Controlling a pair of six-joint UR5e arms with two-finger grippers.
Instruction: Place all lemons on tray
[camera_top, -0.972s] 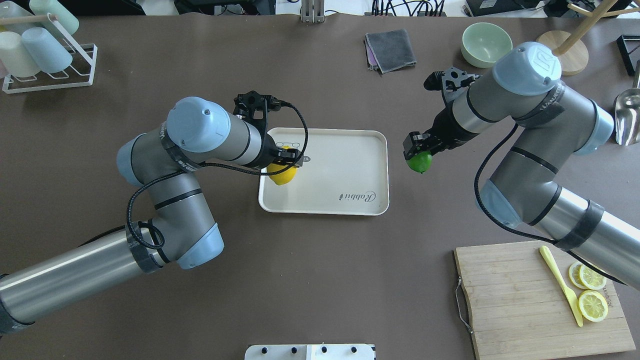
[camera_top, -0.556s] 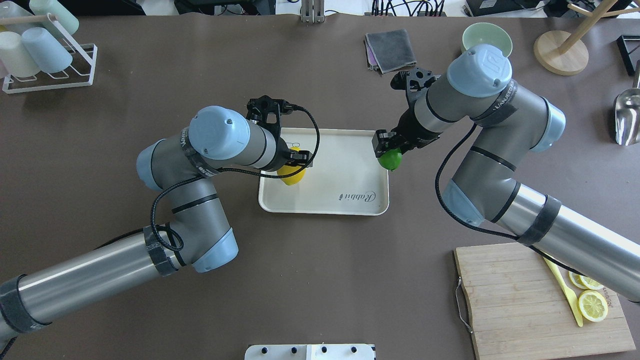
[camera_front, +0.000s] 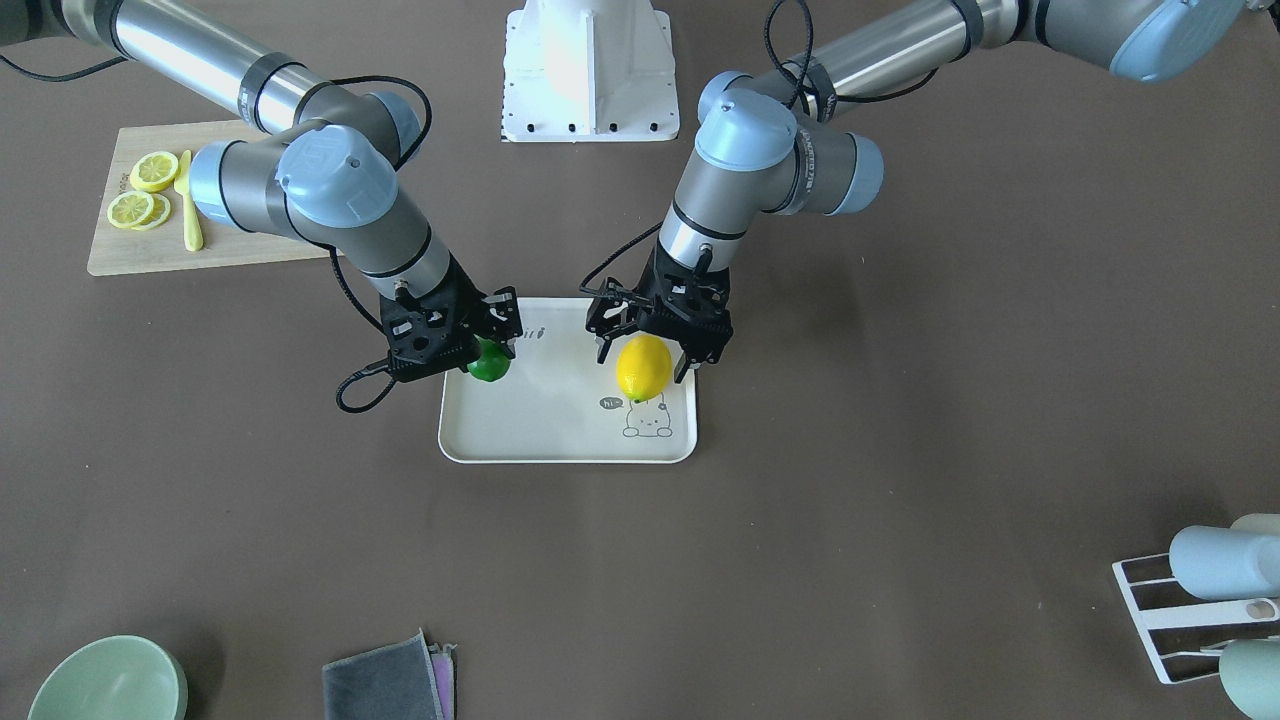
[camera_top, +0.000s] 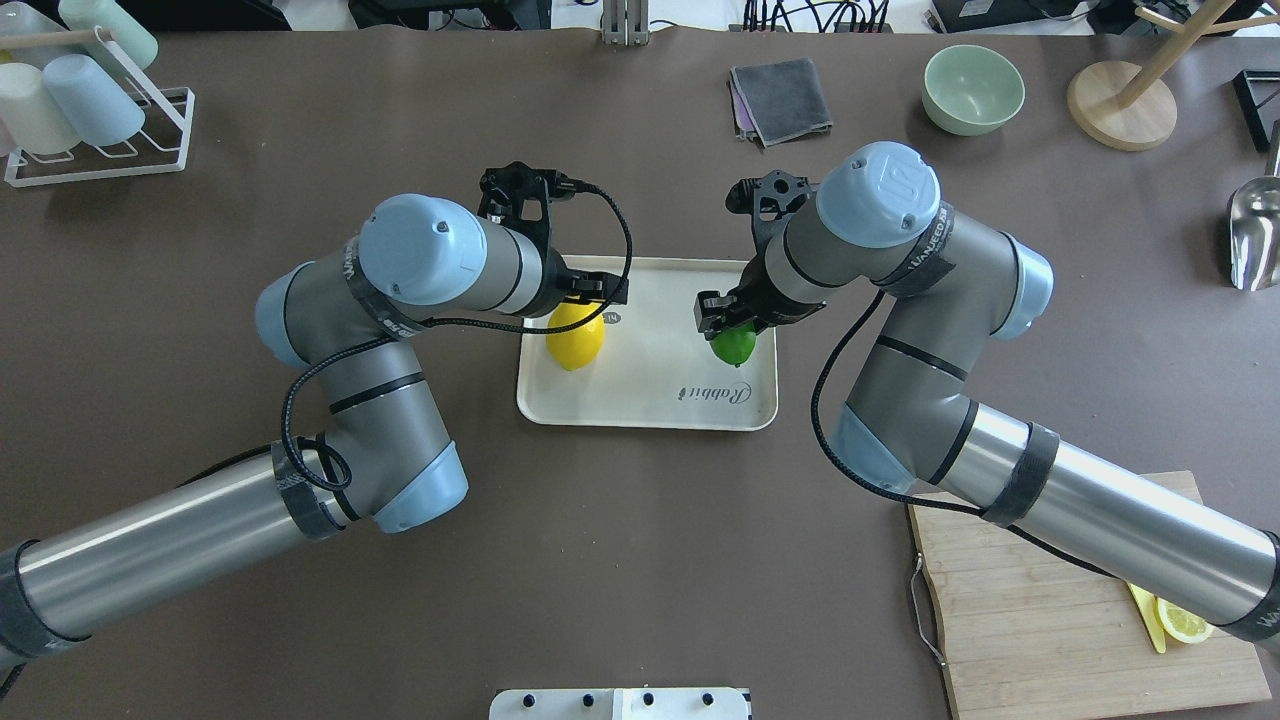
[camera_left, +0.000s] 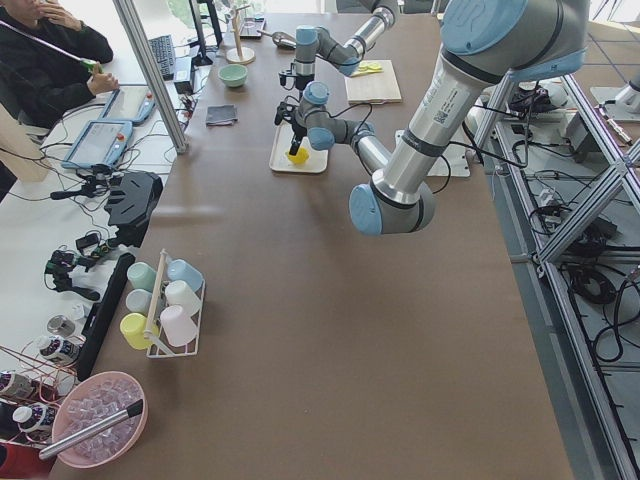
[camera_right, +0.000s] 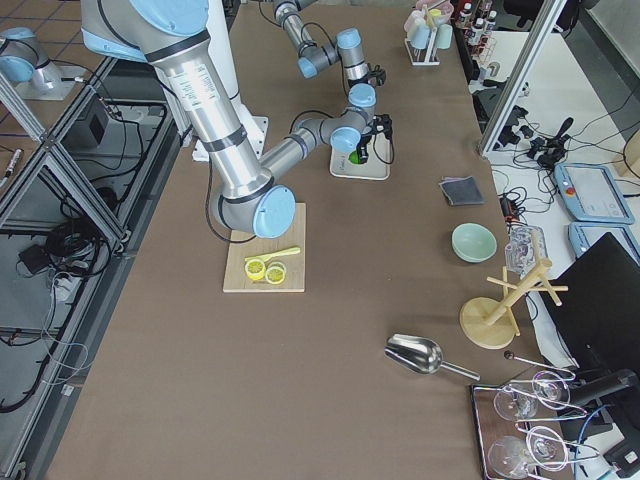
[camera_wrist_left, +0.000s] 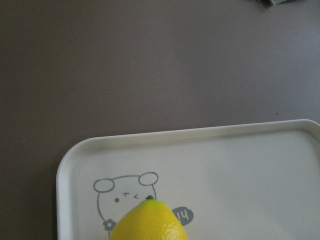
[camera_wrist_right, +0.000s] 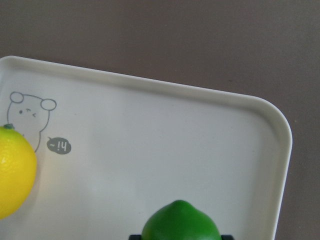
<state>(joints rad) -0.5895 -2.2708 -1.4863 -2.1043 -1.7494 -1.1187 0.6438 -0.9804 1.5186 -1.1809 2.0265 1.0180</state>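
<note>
The cream tray (camera_top: 660, 375) with the bunny drawing lies mid-table. The yellow lemon (camera_top: 575, 337) lies on its left part, by the bunny, also in the left wrist view (camera_wrist_left: 150, 222). My left gripper (camera_top: 588, 300) stands over it, its fingers (camera_front: 603, 345) spread wide on either side, open. My right gripper (camera_top: 728, 320) is shut on the green lemon (camera_top: 735, 345) and holds it over the tray's right part (camera_front: 490, 365). The right wrist view shows the green lemon (camera_wrist_right: 181, 222) low over the tray (camera_wrist_right: 150, 150).
A wooden cutting board (camera_top: 1040, 610) with lemon slices (camera_front: 140, 190) and a yellow knife is at the front right. A green bowl (camera_top: 973, 88), grey cloth (camera_top: 780, 100), wooden stand (camera_top: 1120, 105) and metal scoop (camera_top: 1255, 235) are at the back right; a cup rack (camera_top: 90, 100) back left.
My right arm carried the green lemon left, from beside the tray to over its right part. My left gripper opened and drew back a little; the yellow lemon now lies free on the tray.
</note>
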